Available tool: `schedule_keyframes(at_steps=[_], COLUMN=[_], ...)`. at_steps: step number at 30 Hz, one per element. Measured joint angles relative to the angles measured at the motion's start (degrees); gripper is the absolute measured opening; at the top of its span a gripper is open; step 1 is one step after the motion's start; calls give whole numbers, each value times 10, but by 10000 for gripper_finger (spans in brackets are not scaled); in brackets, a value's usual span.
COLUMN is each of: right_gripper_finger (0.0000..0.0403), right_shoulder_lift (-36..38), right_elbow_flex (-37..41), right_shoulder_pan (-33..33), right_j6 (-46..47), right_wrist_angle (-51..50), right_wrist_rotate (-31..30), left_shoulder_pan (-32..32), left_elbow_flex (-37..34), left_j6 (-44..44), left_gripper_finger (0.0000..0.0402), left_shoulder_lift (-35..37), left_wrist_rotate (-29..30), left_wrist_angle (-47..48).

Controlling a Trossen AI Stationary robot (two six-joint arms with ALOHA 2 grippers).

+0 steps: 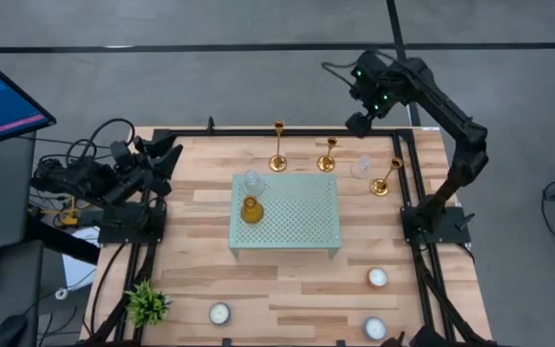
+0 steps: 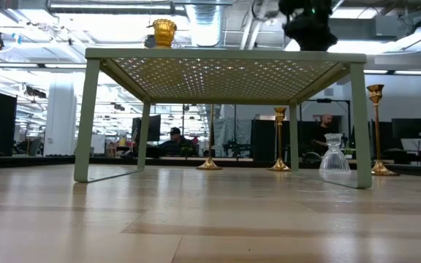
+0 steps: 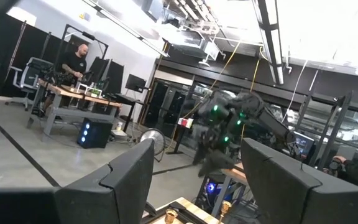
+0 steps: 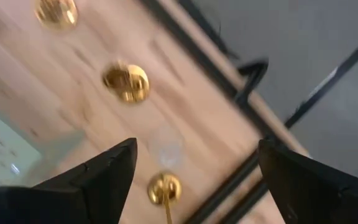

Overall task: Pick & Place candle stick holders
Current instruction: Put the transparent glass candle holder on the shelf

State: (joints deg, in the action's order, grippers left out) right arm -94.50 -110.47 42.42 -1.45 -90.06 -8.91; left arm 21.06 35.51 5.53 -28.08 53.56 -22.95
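Note:
Three gold candle stick holders stand upright on their round bases near the table's far edge: one at the left [image 1: 277, 146], one in the middle [image 1: 327, 154] and one at the right [image 1: 385, 178]. They also show in the low view [image 2: 279, 139] and from above in the right wrist view [image 4: 126, 82]. My right gripper [image 1: 359, 122] is open and empty, high above the far edge, over the middle and right holders [image 4: 194, 171]. My left gripper [image 1: 167, 154] is open and empty, at rest at the table's left edge [image 3: 194, 180].
A green perforated stand [image 1: 302, 222] in the table's middle carries a clear glass cup [image 1: 251, 181] and an amber one [image 1: 251, 209]. Another clear cup [image 1: 360, 167] stands between the middle and right holders. Three tealights [image 1: 378, 278] and a small plant [image 1: 146, 304] are near the front edge.

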Motion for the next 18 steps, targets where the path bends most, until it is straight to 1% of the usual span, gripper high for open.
schedule_keyframes(at_steps=[2, 6, 9, 13, 16, 18], right_gripper_finger=[328, 336, 344, 350, 352, 353], right_shoulder_lift=[9, 15, 14, 19, 40, 49], right_elbow_flex=[51, 135, 188, 246, 284, 308], right_shoulder_pan=[5, 5, 4, 1, 1, 1], right_j6=[0, -3, -16, -21, -36, -42], right_wrist_angle=[0, -1, 4, 51, 107, 127], right_wrist_rotate=[4, 47, 46, 46, 47, 46], left_shoulder_pan=[0, 0, 0, 0, 0, 0], left_elbow_flex=[0, 0, 0, 0, 0, 0], left_j6=[0, 0, -3, -15, -16, -21], left_gripper_finger=[240, 240, 240, 240, 240, 240], left_shoulder_lift=[0, 0, 0, 0, 0, 0], left_wrist_rotate=[0, 0, 0, 0, 0, 0], left_wrist_angle=[0, 0, 0, 0, 0, 0])
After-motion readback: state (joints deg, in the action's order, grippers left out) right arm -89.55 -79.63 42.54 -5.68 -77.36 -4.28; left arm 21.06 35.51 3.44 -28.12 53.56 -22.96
